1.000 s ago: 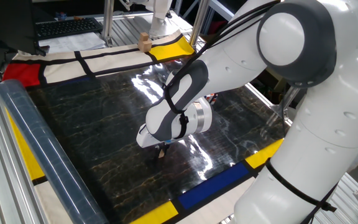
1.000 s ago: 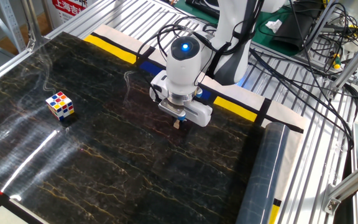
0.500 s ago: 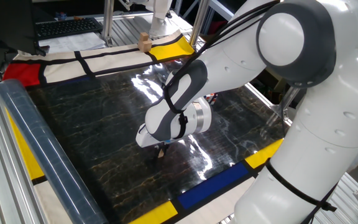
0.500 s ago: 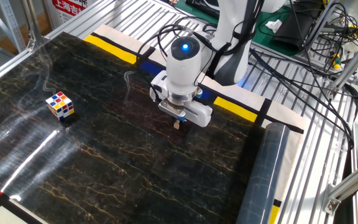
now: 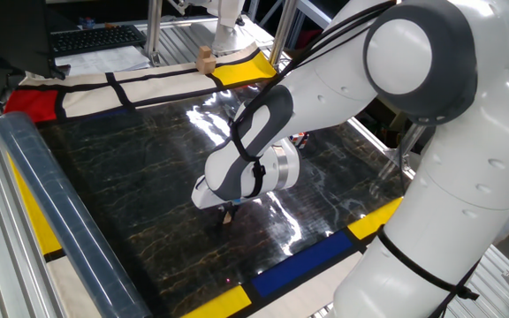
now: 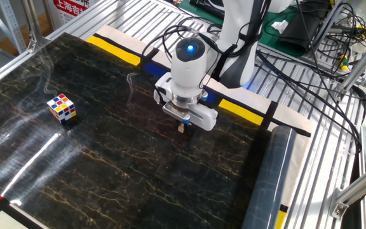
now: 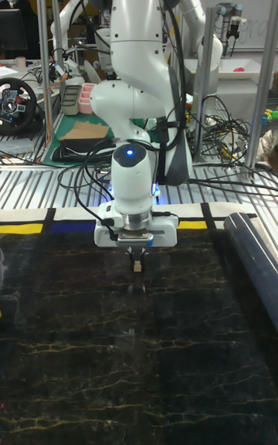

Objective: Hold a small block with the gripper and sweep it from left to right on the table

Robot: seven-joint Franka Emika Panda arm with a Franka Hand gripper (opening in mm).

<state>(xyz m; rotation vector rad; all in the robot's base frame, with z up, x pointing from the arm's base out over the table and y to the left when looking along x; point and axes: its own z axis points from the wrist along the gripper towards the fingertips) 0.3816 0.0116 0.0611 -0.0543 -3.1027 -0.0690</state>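
Arm reaches out over the tabletop (image 6: 107,165), wrist bent straight down, gripper (image 7: 136,256) vertical w/ tips almost on the surface. Fingers closed tight on the block (image 7: 136,265), a tan speck at the tips, near the tabletop's 12 o'clock edge in the tall view. In one fixed view the wrist hides most of the gripper (image 5: 228,212); block barely made out. Puzzle cube (image 6: 61,107) sits well apart, 9 o'clock of the gripper (image 6: 182,124) in the other view
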